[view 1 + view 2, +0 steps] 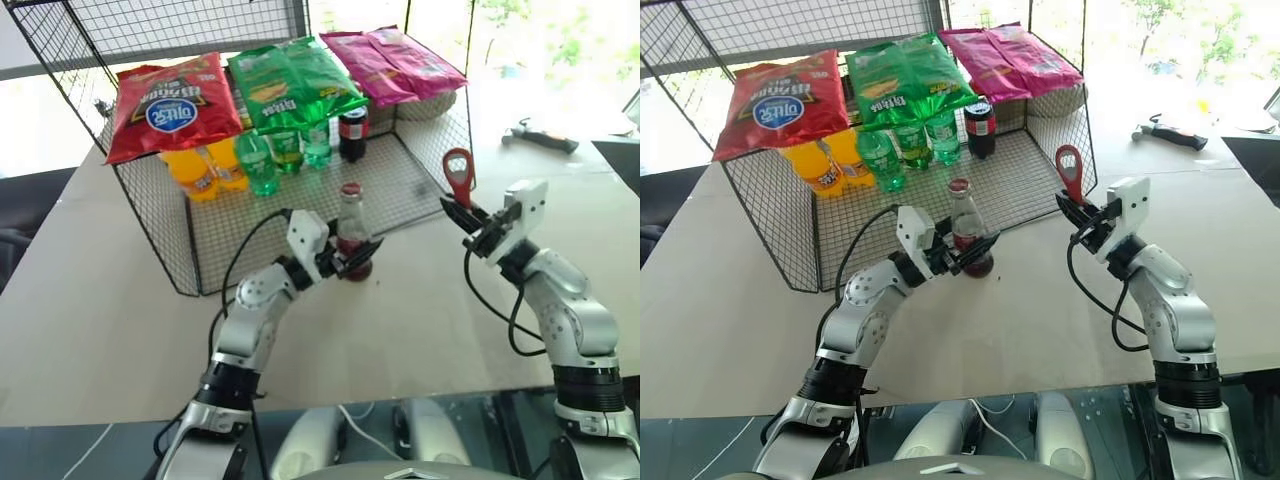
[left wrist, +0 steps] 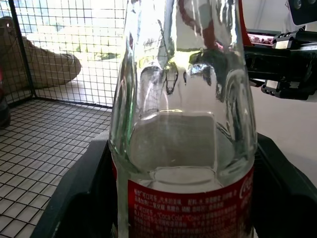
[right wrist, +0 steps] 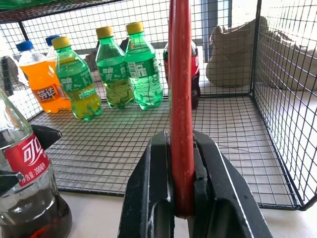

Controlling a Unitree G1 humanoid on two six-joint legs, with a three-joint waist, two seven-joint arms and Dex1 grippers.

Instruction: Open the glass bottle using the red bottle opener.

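1. Head views: my left hand (image 1: 352,260) has its fingers either side of the glass bottle (image 1: 352,232), at the label, though the grip may not be firm yet. The bottle stands upright on the tabletop (image 1: 100,300), just in front of the wire basket (image 1: 200,240), long axis vertical, red cap on top. My right hand (image 1: 462,215) is clamped on the red bottle opener (image 1: 458,177), well right of the bottle, handle in the jaws and ring head pointing up and a little away.

2. Left wrist view: the glass bottle (image 2: 183,124) sits between my fingers (image 2: 74,198), with the red label level with them. My judgement: I should firm up this hold low on the body so the bottle cannot twist.

3. Right wrist view: the red bottle opener (image 3: 181,99) stands edge-on between my closed fingers (image 3: 148,198), long axis running upward from the hand. To do this well, I would tip the ring over the cap, hook the metal lip under its rim, then lever upward.
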